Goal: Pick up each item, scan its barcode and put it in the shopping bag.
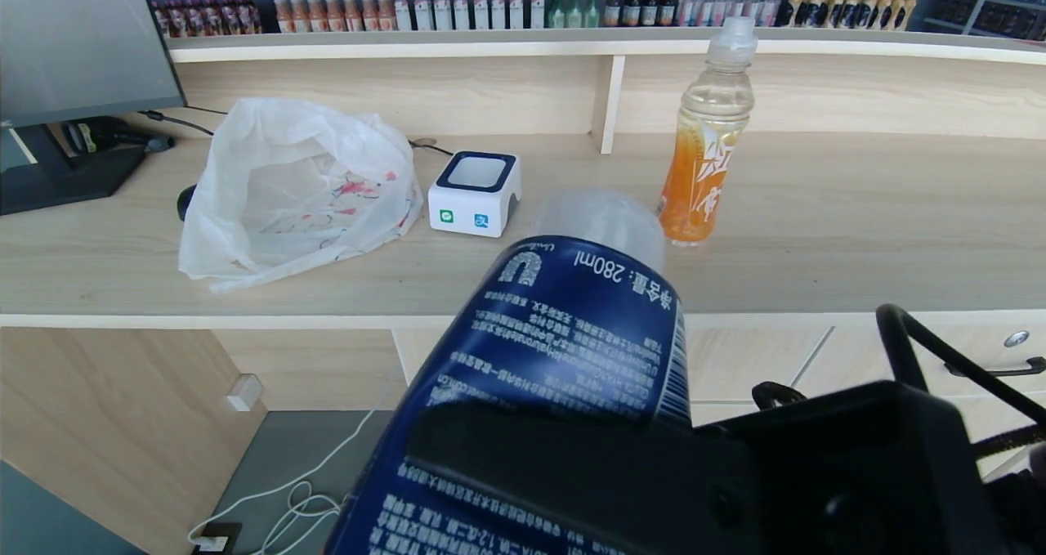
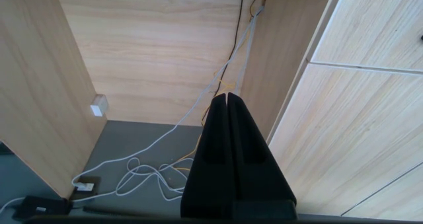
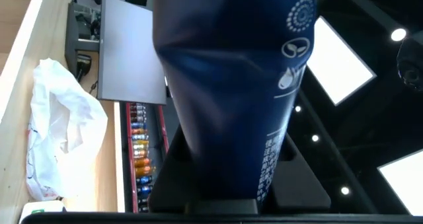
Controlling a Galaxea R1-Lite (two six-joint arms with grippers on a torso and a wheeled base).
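A dark blue bottle point(image 1: 564, 351) with white print and a clear cap hangs close under the head camera, cap toward the counter, with my right gripper point(image 1: 588, 465) shut across its body. The same blue bottle point(image 3: 231, 85) is clamped between the jaws of my right gripper point(image 3: 231, 184) in the right wrist view. An orange drink bottle point(image 1: 707, 142) stands upright on the counter, right of the white barcode scanner point(image 1: 476, 193). The white plastic shopping bag point(image 1: 294, 191) lies open left of the scanner. My left gripper point(image 2: 228, 105) is shut and hangs low in front of the cabinet.
A monitor point(image 1: 78, 40) and its stand sit at the counter's far left. A raised back shelf with an upright divider point(image 1: 606, 101) runs behind the counter. Rows of bottles line the far shelves. Cables point(image 2: 152, 171) lie on the floor under the counter.
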